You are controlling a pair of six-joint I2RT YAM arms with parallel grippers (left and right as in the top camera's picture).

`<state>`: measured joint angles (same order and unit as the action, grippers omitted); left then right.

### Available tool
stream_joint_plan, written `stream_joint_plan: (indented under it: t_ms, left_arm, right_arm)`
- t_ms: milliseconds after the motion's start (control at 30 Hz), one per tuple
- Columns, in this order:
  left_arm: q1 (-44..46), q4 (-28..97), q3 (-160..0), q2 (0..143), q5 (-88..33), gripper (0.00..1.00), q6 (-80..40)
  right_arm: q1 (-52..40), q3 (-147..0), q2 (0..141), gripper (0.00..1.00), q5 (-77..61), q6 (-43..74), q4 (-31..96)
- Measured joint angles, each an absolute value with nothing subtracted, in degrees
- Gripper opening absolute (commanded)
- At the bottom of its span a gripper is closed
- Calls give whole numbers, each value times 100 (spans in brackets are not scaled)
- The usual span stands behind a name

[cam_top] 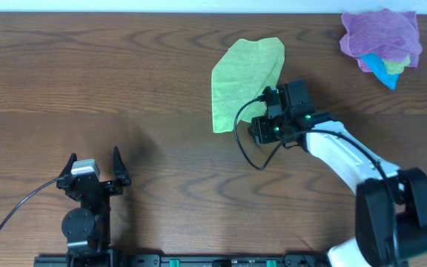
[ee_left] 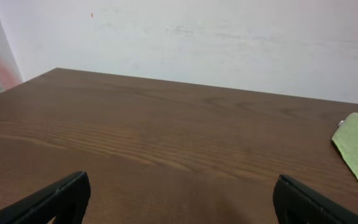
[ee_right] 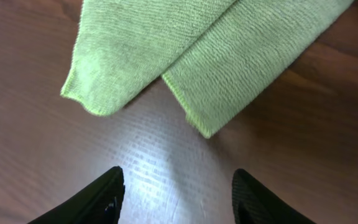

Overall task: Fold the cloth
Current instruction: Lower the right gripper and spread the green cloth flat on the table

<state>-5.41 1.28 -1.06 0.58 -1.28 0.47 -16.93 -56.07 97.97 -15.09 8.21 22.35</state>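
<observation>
Just ahead of the spread, empty right gripper (ee_right: pixel 176 186), the lime-green cloth (ee_right: pixel 135 56), near but apart.

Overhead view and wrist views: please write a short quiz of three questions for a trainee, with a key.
1. True or false: the right gripper is shut on the lime-green cloth.
2. Fill in: the left gripper is ____, holding nothing.
3. Where does the purple cloth lie? A) at the far right corner of the table B) beside the left gripper C) under the lime-green cloth
Key: 1 false; 2 open; 3 A.
</observation>
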Motion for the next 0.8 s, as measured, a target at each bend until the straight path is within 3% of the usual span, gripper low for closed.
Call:
stream_joint_plan:
  t_ms: [800]
  left_arm:
    - [-541,128,-106,58,-128,95,45]
  right_arm:
    - [-1203,-5605,10377,49,-1813,1197,1225]
